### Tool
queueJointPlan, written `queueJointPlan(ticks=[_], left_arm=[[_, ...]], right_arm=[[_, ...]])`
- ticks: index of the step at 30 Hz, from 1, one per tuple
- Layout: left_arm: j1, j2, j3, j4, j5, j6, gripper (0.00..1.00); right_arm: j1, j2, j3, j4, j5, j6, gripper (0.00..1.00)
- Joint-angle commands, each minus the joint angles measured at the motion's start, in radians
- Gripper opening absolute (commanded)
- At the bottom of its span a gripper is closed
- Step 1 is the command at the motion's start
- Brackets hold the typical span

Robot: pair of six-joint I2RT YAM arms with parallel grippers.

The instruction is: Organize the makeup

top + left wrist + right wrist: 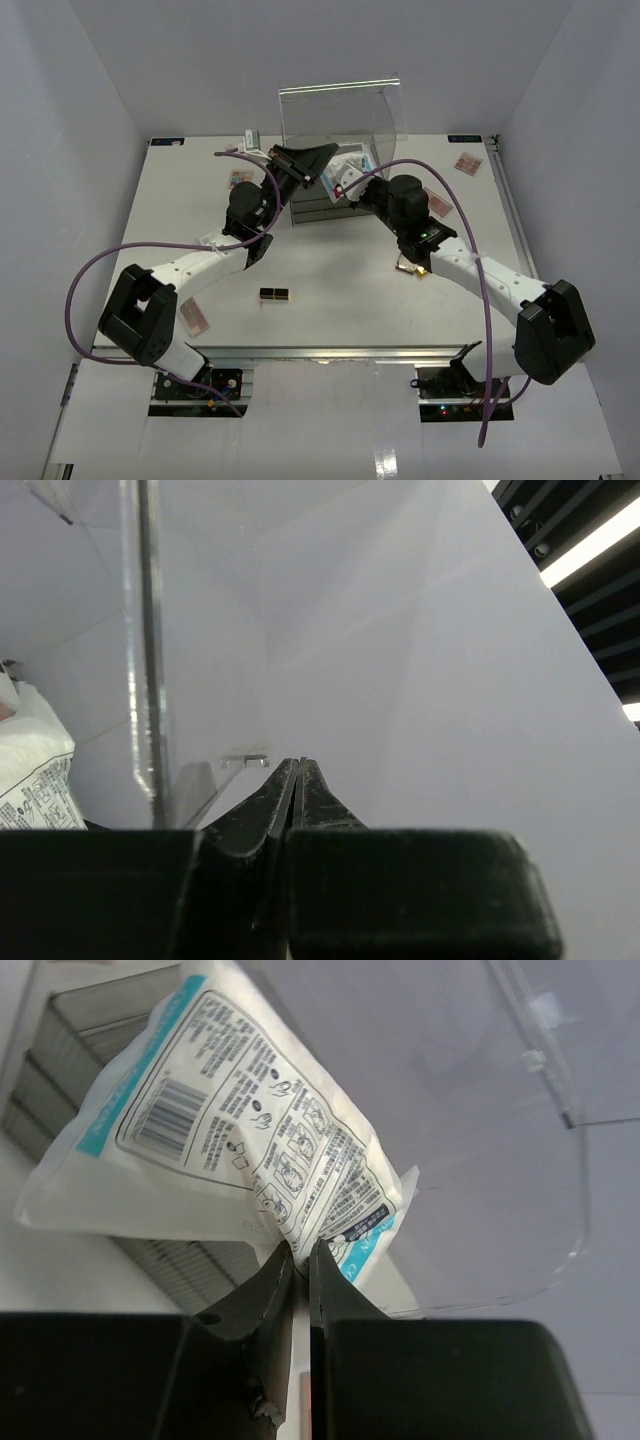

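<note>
We saw our right gripper (300,1252) pinching the bottom corner of the white sachet (230,1130), held up over the clear drawer box (312,208). Our left gripper (298,767) kept its fingers pressed together beside the raised lid (340,112).

The sachet (230,1130) is white with teal edges (black print, a barcode), the lipstick tube (276,293) black and gold.

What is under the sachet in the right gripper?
Below the sachet, pinched by the right gripper, the acrylic box shows its stepped grey ridges. The part directly beneath the sachet is hidden from view.
</note>
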Motion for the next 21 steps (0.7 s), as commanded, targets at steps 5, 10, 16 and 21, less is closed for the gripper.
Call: queueJointPlan(ticks=[5,10,16,21], left_arm=[[0.01,-0.045,0.078,-0.002,-0.011,0.033,0.0],[0.01,-0.041,0.081,-0.005,-0.014,0.034,0.0],[0.01,-0.04,0.097,-0.015,-0.011,0.037,0.0],[0.009,-0.041,0.106,-0.025,-0.006,0.042,0.0]], right_arm=[[0.062,0.106,-0.117,0.538,0.234,-0.178,0.08],[0.062,0.173,-0.111,0.599,0.252,-0.194,0.08],[0.062,0.265,-0.068,0.676,0.286,-0.238,0.08],[0.062,0.33,-0.014,0.646,0.307,-0.237,0.08]])
